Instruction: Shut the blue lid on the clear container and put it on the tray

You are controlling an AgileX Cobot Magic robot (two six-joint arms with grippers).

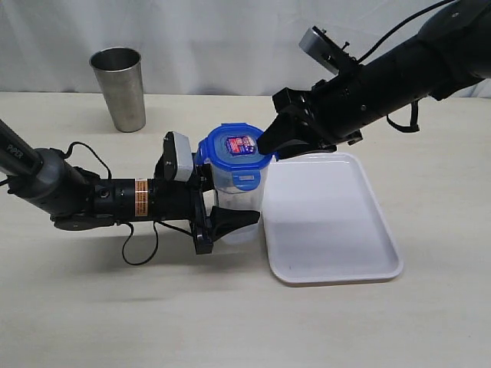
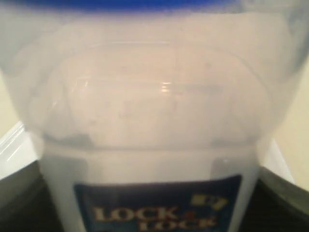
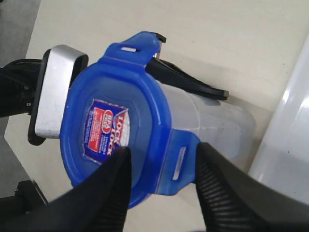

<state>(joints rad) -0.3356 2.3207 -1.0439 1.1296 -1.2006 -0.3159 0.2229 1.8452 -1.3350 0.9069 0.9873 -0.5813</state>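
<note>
The clear container [image 1: 234, 201] stands upright just left of the tray [image 1: 330, 222], and my left gripper [image 1: 232, 205] is shut on its lower body. It fills the left wrist view, where its printed label [image 2: 154, 210] shows between dark fingers [image 2: 17, 198]. The blue lid [image 1: 234, 147] sits on top of it, with its front flap [image 1: 247, 181] hanging down. My right gripper [image 3: 163, 151] is part shut at the lid's tray-side edge. One finger lies over the lid [image 3: 120, 87] near the sticker, the other outside a side flap [image 3: 178, 162].
A steel cup [image 1: 120, 88] stands at the back left. The white tray lies to the right of the container, its rim [image 3: 289, 130] close beside the container wall [image 3: 217, 121]. Cables trail from the left arm across the table.
</note>
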